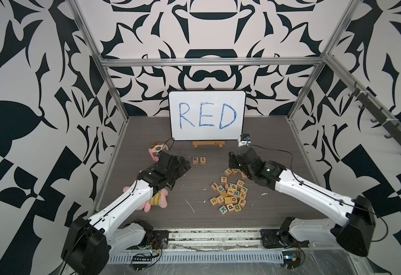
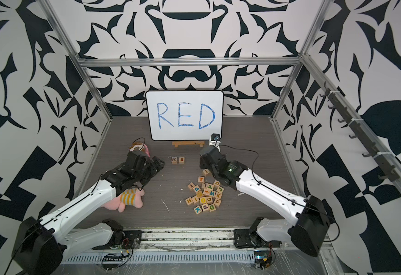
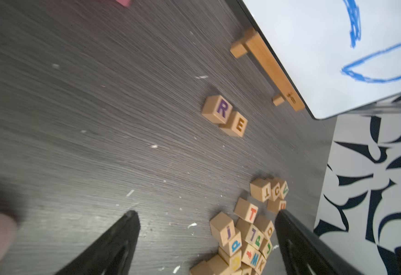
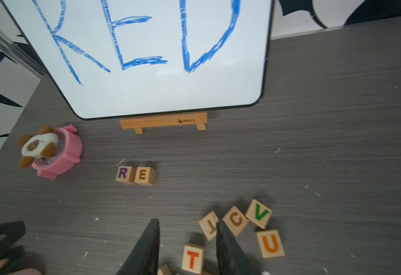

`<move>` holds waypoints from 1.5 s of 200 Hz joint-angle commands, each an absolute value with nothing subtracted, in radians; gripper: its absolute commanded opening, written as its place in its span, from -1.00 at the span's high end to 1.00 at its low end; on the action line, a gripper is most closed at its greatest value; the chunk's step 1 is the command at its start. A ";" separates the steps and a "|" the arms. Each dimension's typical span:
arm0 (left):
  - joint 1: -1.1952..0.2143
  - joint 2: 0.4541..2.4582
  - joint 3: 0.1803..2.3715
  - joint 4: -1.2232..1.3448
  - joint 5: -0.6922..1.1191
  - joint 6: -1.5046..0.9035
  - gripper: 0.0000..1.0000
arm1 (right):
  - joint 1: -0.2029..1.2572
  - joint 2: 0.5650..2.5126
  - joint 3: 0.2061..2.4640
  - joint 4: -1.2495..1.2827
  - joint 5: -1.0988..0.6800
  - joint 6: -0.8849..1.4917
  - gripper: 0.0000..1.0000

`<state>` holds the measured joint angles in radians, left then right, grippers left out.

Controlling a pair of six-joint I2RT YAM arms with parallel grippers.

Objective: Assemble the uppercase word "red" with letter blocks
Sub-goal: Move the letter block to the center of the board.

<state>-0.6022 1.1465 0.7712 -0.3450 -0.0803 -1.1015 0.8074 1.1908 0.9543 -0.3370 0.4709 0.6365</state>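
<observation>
Letter blocks R [image 1: 195, 159] and E [image 1: 203, 159] stand touching on the bench [image 1: 171, 202] before the whiteboard [image 1: 206, 114]; left claw [image 3: 206, 212] and right claw [image 4: 187, 222] are both released and empty, the right over the loose pile [image 1: 230, 192], so next comes grasping its green D [image 1: 237, 207] and seating it against E.

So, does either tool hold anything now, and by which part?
Nothing is held: the left tool and the right tool both stand open and empty.
</observation>
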 commanded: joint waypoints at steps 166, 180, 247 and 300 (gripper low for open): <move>-0.826 1.449 1.015 -0.467 0.058 -0.895 -0.84 | 0.810 0.718 0.488 -0.357 0.613 0.799 0.09; -0.826 1.433 0.999 -0.467 0.045 -0.906 -0.84 | 0.810 0.758 0.503 -0.358 0.599 0.798 0.10; -0.825 1.363 0.936 -0.443 0.008 -0.904 -0.84 | 0.809 0.855 0.538 -0.368 0.559 0.809 0.12; -0.825 1.310 0.887 -0.415 -0.055 -0.928 -0.86 | 0.809 0.859 0.543 -0.374 0.542 0.816 0.13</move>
<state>-0.8249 1.3407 0.9100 -0.4286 -0.0116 -0.9195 0.8074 0.8608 0.5026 -0.3771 0.5419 0.8047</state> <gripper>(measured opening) 0.928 0.437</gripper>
